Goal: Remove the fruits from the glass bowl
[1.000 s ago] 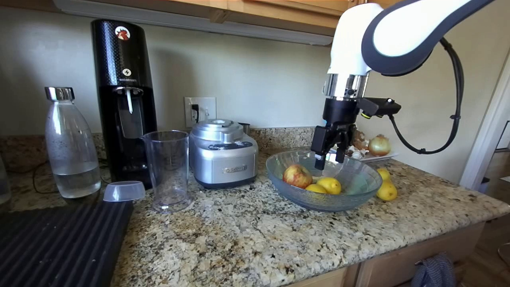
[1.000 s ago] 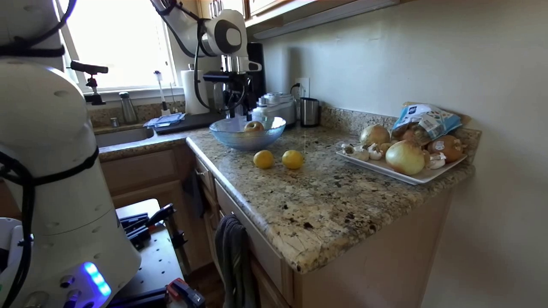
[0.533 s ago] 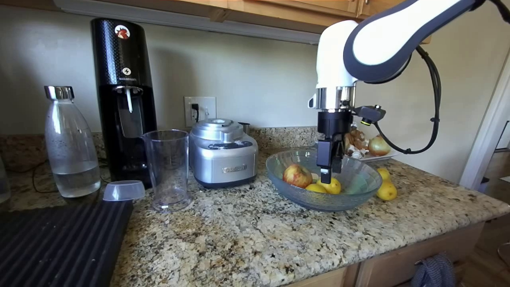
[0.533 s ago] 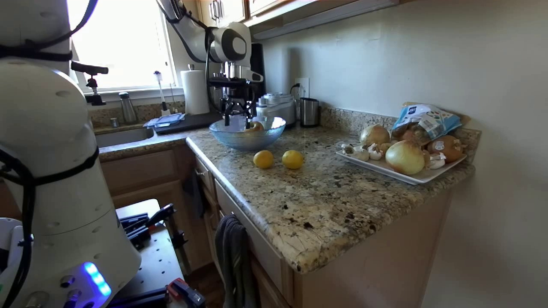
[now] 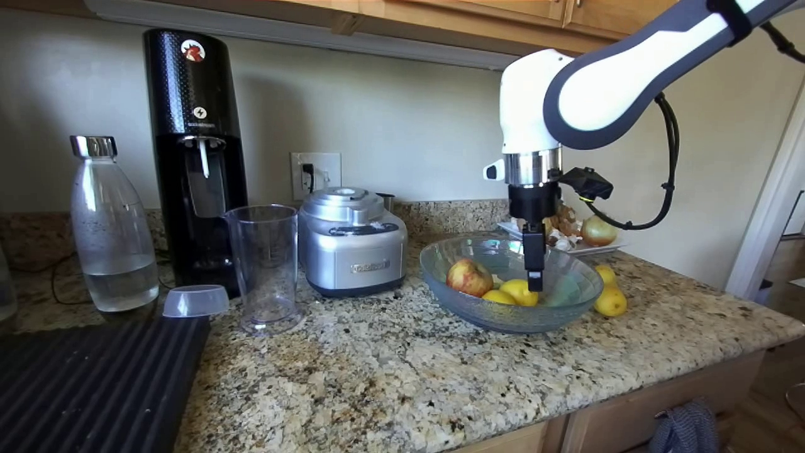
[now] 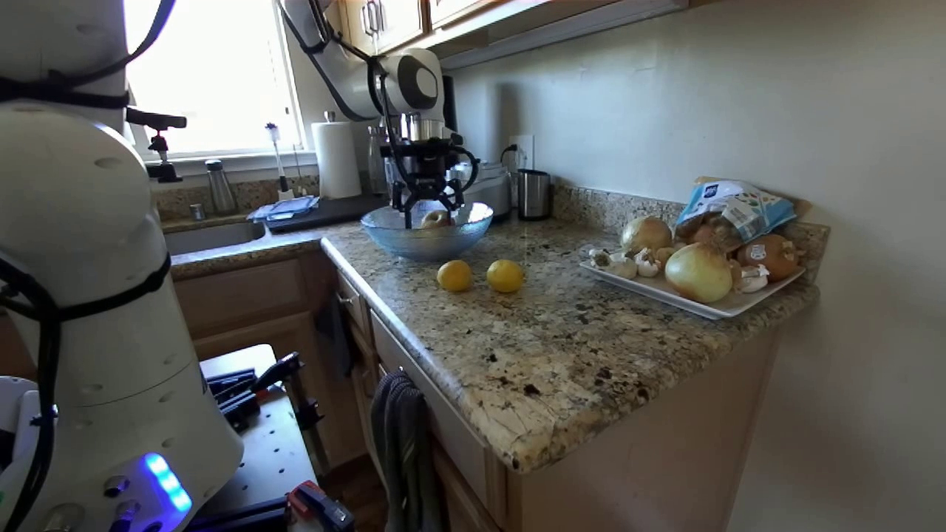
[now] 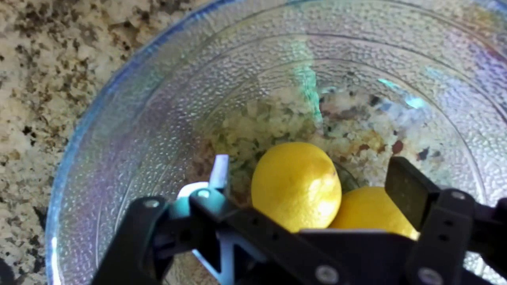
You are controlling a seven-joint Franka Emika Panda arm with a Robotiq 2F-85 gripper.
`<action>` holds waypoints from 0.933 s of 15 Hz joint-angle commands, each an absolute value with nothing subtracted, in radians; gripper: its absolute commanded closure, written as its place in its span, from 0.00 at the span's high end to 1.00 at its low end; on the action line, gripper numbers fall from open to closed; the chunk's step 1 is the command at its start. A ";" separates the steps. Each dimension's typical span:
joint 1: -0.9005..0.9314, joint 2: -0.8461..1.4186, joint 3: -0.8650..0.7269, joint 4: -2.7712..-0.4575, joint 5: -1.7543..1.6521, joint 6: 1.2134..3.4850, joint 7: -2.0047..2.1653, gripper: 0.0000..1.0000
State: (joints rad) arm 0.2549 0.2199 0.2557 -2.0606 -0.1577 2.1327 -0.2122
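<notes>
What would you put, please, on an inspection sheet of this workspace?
Surface: speckled granite countertop.
Job's things: glass bowl holding an apple and two visible lemons; two more lemons beside it on the countertop.
Clutter: soda maker, food processor, water bottle, clear beaker; plate of onions and garlic.
Gripper: open at the bowl, holding nothing; contact with a lemon cannot be judged.
Cables: black arm cable looped in mid-air; black plug in the wall outlet.
Surroundings: sink, window; grey towel hanging below the countertop.

Blown-out glare at the window (image 6: 211, 70)
</notes>
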 commanded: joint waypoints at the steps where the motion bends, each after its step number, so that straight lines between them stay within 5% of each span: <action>1: 0.235 0.241 0.246 -2.050 -0.167 2.146 -0.301 1.00; 14: 0.218 0.349 0.272 -1.963 -0.144 2.138 -0.515 1.00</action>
